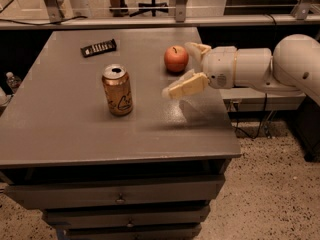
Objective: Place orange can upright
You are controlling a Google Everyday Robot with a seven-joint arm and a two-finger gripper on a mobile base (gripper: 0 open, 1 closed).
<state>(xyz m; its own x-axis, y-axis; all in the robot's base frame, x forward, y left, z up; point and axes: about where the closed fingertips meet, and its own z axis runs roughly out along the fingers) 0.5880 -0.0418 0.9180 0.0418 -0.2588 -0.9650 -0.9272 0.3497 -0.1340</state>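
I note my end effector [178, 70] spread wide and empty above the desk [60, 129], orange can [117, 90] standing upright out past its fingertips, untouched, apple [176, 58] just beside its far finger.

1. Can [117, 90] stands upright on table [60, 129], pull-tab top up.
2. Gripper [179, 70] hangs right of can, apart from it, fingers spread, just beside apple [176, 59].
3. Dark bar [98, 47] lies behind can.

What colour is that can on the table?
Orange-gold, dark squiggly lettering, silver top. The camera view shows the orange can apart from the open gripper by the apple.
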